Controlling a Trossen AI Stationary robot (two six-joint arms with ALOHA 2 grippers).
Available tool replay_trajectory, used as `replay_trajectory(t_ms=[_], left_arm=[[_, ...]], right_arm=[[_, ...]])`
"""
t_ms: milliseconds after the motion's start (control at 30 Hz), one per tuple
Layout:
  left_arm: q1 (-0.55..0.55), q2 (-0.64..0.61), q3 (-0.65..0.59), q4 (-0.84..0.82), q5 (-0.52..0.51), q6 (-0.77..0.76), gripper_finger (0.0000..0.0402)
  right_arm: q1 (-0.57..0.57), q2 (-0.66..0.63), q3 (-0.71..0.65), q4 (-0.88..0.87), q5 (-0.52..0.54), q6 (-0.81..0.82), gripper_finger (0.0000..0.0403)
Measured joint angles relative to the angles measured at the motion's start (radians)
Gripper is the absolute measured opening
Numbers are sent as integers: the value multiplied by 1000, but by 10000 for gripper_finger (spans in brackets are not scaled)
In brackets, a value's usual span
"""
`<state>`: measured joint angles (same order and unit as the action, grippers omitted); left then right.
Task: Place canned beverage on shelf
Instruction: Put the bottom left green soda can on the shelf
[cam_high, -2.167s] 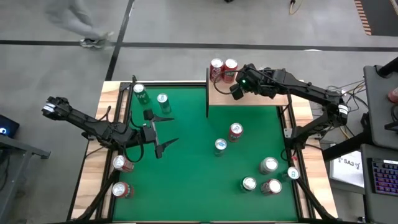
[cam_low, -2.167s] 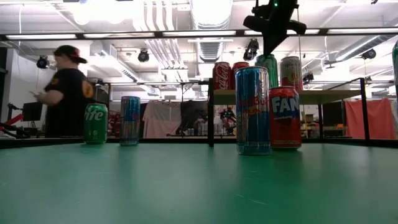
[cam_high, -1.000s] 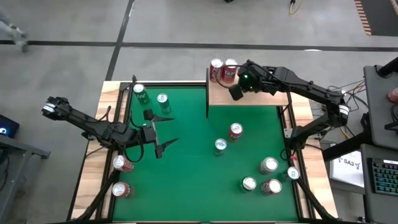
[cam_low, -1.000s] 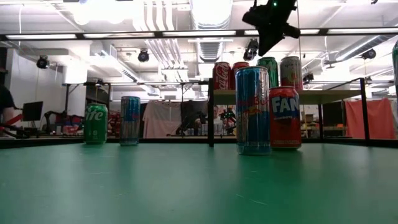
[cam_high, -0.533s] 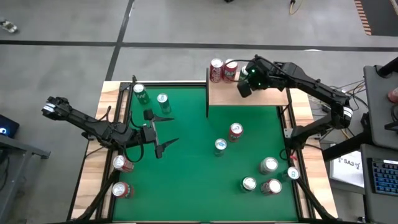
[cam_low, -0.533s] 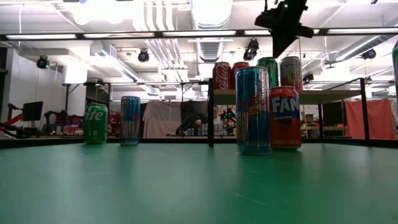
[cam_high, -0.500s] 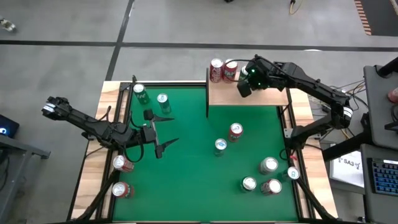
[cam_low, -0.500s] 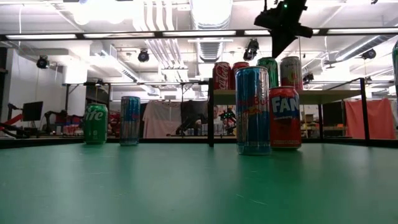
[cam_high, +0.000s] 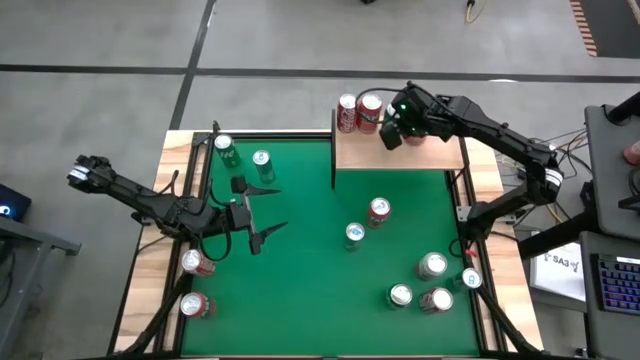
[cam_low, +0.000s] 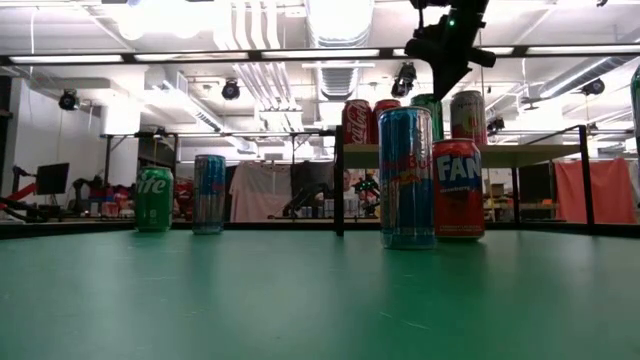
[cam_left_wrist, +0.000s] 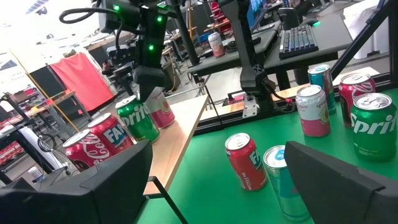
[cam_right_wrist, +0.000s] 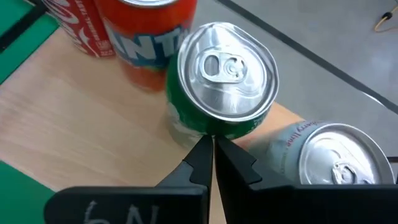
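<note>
I am hovering the right gripper (cam_right_wrist: 211, 152), jaws clenched and empty, above the green can (cam_right_wrist: 221, 84) standing on the shelf (cam_high: 370, 158) beside three others. Descending risks toppling it. The left gripper (cam_high: 262, 210), spread wide, is waiting mid-table.

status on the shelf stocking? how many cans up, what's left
Done: four cans stand on the shelf, including the green can. In hand: nothing; the right pincer is shut and empty above that can. Left: other cans on the green table; the left pincer waits open.
</note>
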<state>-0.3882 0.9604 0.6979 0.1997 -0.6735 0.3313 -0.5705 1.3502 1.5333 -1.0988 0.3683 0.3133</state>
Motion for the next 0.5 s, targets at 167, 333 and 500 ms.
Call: replay_trajectory(t_ms=[167, 333, 500], left_arm=[[0, 0, 0, 0, 0, 0, 349], [0, 0, 0, 0, 0, 0, 349], [0, 0, 0, 0, 0, 0, 349]], right_arm=[[-5, 0, 0, 19, -1, -1, 9], [-5, 0, 0, 15, -11, 0, 9], [2, 0, 0, 36, -105, 10, 9]])
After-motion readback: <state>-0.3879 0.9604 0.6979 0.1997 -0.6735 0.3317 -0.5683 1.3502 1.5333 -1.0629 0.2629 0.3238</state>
